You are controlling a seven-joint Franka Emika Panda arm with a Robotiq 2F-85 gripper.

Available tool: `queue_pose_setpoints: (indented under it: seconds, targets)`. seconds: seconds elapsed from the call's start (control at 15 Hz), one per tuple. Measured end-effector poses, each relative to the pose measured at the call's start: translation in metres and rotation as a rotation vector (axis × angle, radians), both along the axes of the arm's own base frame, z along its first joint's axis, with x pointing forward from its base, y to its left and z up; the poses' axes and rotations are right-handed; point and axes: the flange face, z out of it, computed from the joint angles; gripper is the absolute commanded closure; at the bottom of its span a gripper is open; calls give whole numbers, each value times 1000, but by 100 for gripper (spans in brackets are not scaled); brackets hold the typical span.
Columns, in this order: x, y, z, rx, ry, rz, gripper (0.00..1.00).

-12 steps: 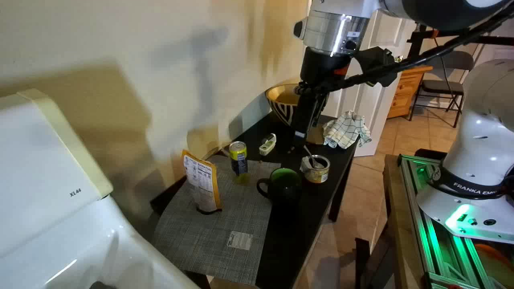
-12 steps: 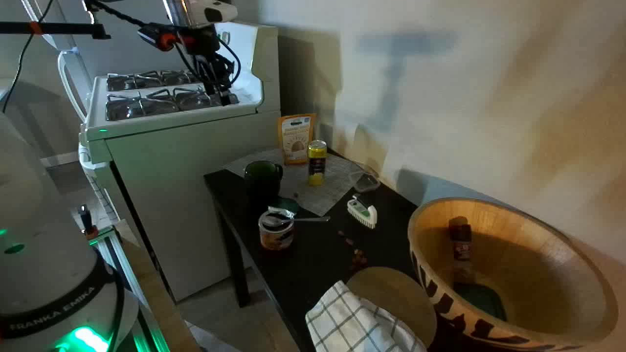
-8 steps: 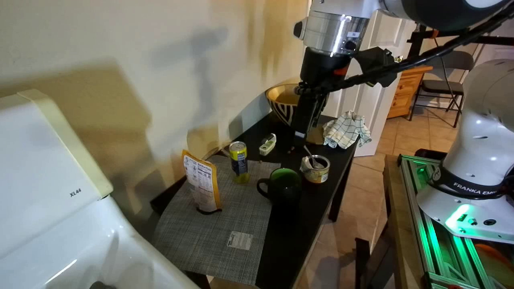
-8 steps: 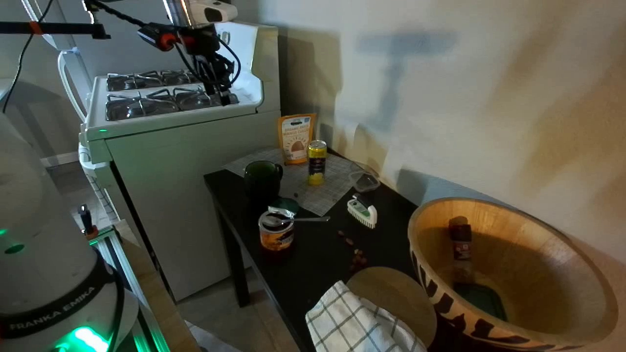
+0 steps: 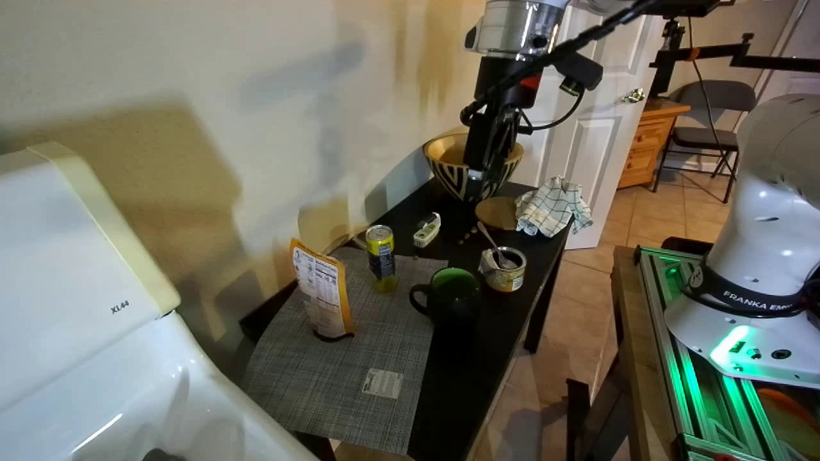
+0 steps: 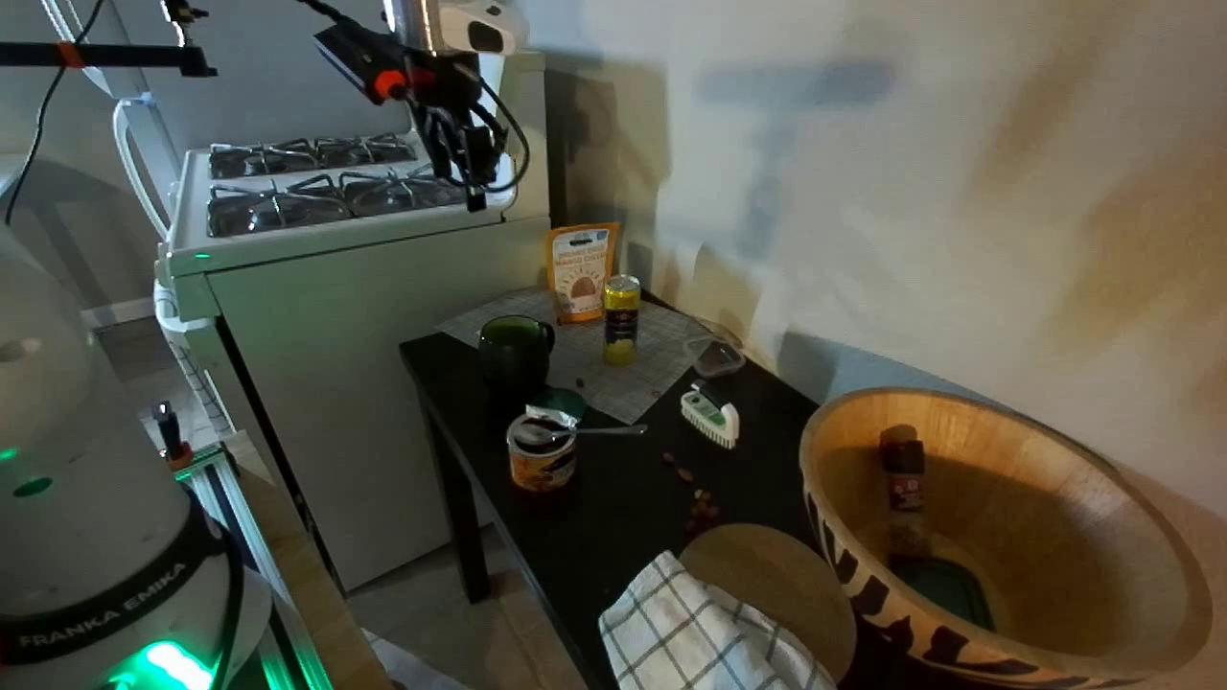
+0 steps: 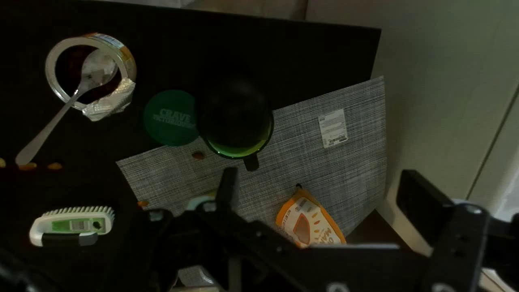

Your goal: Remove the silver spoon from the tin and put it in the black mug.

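Observation:
The tin [image 5: 505, 280] is a short open can with a pale rim and peeled foil, near the table's edge; it also shows in the wrist view [image 7: 129, 61]. The silver spoon [image 6: 609, 430] rests in it, bowl end at the opening, handle sticking out over the rim, also seen in the wrist view [image 7: 50, 123]. The black mug [image 5: 453, 304] stands upright beside the tin, green inside, handle toward the wall; it also shows in an exterior view [image 6: 516, 362]. My gripper [image 7: 324, 188] is open and empty, high above the table, apart from spoon, tin and mug.
A yellow can [image 6: 621, 326] and an orange pouch [image 6: 581, 278] stand on the grey mat [image 5: 384, 349]. A brush [image 6: 709, 417], green lid [image 7: 170, 117], large bowl [image 6: 1007, 613], round board [image 6: 776, 585] and checked towel [image 6: 690, 623] share the table. A stove [image 6: 364, 383] adjoins it.
My gripper has moved: upward and slightly left in an exterior view, rightward and slightly nearer in an exterior view. The spoon, tin and mug have not moved.

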Motion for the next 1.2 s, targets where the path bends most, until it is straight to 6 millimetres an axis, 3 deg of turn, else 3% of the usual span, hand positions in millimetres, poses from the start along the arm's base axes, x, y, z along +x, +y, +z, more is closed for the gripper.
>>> queue_pose_setpoints:
  seconds: [0.2, 0.4, 0.73, 0.93, 1.2]
  targets:
    - [-3, -70, -13, 145, 85, 30, 0]
    - [-20, -139, -41, 275, 164, -19, 0]
    - [-48, -242, -99, 384, 196, -297, 0]
    - [-52, -268, -113, 396, 183, -408, 0]
    - [-52, -267, -114, 398, 188, -416, 0]
